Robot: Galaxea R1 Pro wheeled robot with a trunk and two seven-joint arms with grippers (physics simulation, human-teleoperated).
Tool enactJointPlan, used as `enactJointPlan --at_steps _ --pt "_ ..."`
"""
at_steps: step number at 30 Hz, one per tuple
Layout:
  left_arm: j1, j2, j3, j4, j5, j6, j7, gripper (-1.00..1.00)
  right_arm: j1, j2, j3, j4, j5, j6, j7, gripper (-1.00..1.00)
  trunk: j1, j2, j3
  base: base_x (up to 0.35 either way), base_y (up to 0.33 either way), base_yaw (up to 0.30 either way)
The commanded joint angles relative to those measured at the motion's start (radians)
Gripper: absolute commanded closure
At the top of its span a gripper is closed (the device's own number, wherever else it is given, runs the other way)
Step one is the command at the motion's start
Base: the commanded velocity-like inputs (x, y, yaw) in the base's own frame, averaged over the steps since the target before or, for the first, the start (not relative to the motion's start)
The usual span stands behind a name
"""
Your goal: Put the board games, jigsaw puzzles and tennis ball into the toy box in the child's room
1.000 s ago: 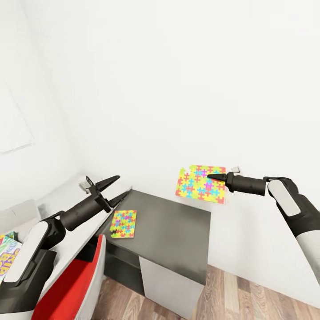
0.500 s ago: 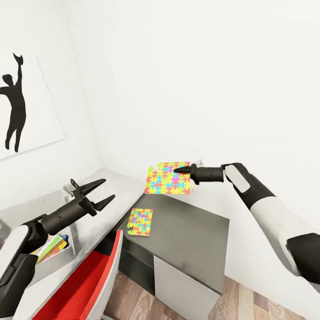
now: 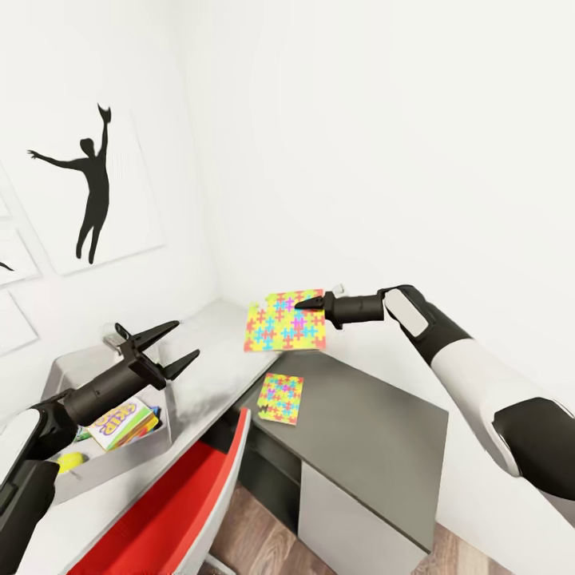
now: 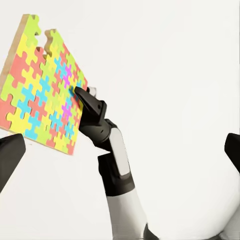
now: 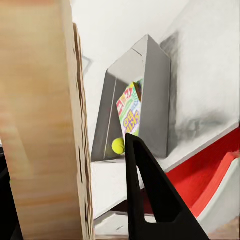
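My right gripper [image 3: 299,304] is shut on one jigsaw puzzle [image 3: 284,322] and holds it tilted in the air above the join of the pale table [image 3: 209,342] and its dark lower section. In the left wrist view the puzzle [image 4: 42,95] shows its coloured face; in the right wrist view its wooden back [image 5: 45,125] shows. The other jigsaw puzzle [image 3: 281,398] lies flat on the dark section. The toy box [image 3: 128,457] sits on the table at the left and holds a board game [image 3: 124,417] and the tennis ball [image 3: 70,461]. My left gripper [image 3: 188,339] hovers open beside the box.
A red chair [image 3: 180,499] stands pushed against the table's front. White walls close in behind and to the left, with a framed silhouette picture [image 3: 88,192]. Wooden floor [image 3: 255,527] shows below the desk.
The head view has swung left, bringing the toy box and wall picture into sight. My right arm carried the held puzzle leftward over the table, from the dark section's right side to its left edge.
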Motion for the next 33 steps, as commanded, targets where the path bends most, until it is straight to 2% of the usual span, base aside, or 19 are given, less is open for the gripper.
enactJointPlan --at_steps 1,6,11,16,28,33 --pt "-0.001 0.001 0.001 0.000 -0.001 0.004 -0.002 -1.00 -0.007 -0.002 0.010 0.000 0.007 0.000 0.010 1.00 0.001 -0.002 -0.002 0.000 0.000 0.273" --pt "0.000 0.002 0.000 0.000 0.003 0.003 0.017 -1.00 -0.023 0.003 0.029 0.001 0.006 0.000 0.020 1.00 0.001 -0.002 0.001 0.000 0.000 0.273" --pt "0.001 0.002 0.010 0.001 -0.004 -0.001 0.076 -1.00 -0.031 0.014 0.035 0.002 0.006 0.000 0.028 1.00 0.001 -0.002 0.003 0.000 0.000 0.278" --pt "0.007 0.006 0.052 0.001 -0.005 -0.001 0.127 -1.00 -0.045 0.010 0.033 0.001 0.006 0.000 0.031 1.00 0.001 -0.002 0.004 0.000 0.000 0.282" --pt "0.043 0.009 0.092 0.001 -0.004 0.001 0.163 -1.00 -0.061 0.009 0.032 0.001 0.006 0.000 0.032 1.00 0.001 -0.002 0.004 0.000 0.000 0.285" --pt "0.052 0.010 0.122 0.001 -0.003 0.002 0.225 -1.00 -0.062 0.015 0.031 0.001 0.007 0.000 0.031 1.00 0.001 -0.002 0.004 0.000 0.000 0.285"
